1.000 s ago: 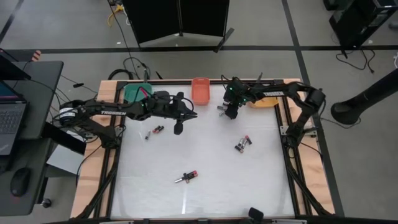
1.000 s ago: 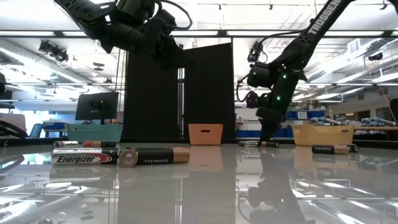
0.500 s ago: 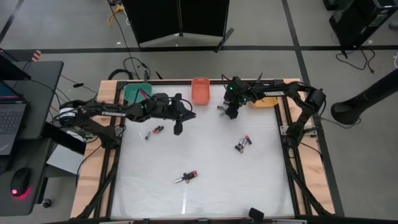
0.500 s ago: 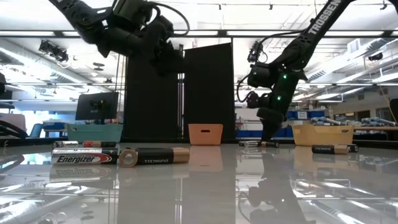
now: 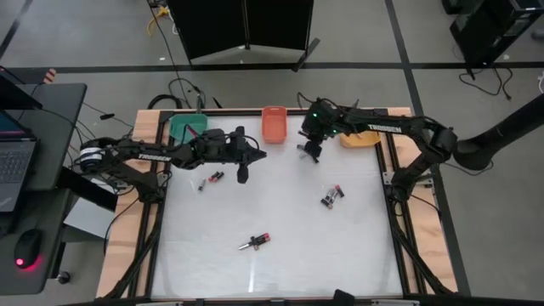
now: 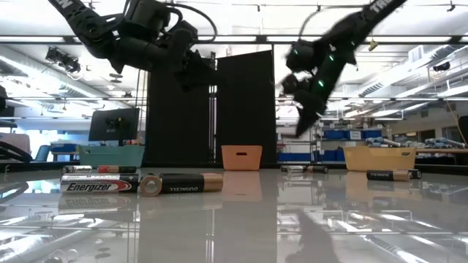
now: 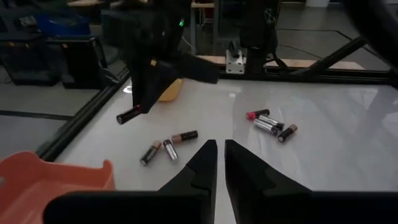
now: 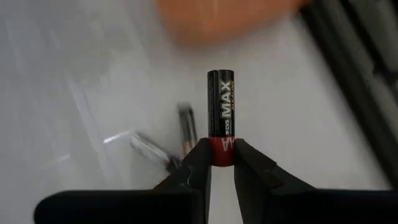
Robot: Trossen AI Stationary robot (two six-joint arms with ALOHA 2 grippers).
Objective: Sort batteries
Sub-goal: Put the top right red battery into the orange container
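My right gripper (image 5: 309, 150) is up over the table's far side, near the orange bin (image 5: 274, 123), shut on a black battery with a red end (image 8: 221, 106). The left wrist view shows the same battery (image 7: 129, 115) in the air. My left gripper (image 5: 243, 172) hovers shut above the table, to the left of it, and holds nothing. Loose batteries lie on their sides: three at the left, a cluster (image 5: 332, 196) at the right, a cluster (image 5: 255, 242) near the front, and a few (image 7: 166, 147) below the right gripper. My right gripper pinches the battery between its two fingers at the red end (image 8: 221, 151). The black length of the battery sticks out beyond the fingertips (image 8: 200, 155). The fingers slant down from above, and the battery is lifted clear of the table, tilted below them (image 7: 129, 115).
Three bins stand along the far edge: green (image 5: 187, 126), orange, and yellow (image 5: 359, 138). In the low view, large batteries (image 6: 99, 186) (image 6: 183, 183) lie close to the camera and a smaller one (image 6: 395, 174) farther right. The white table (image 5: 280, 212) has bare stretches between the clusters.
My right gripper has risen from the table with the battery in its fingers and swung a little toward the far edge and the orange bin. The arm has tipped as it rose. My left arm has drawn back slightly toward the table's left.
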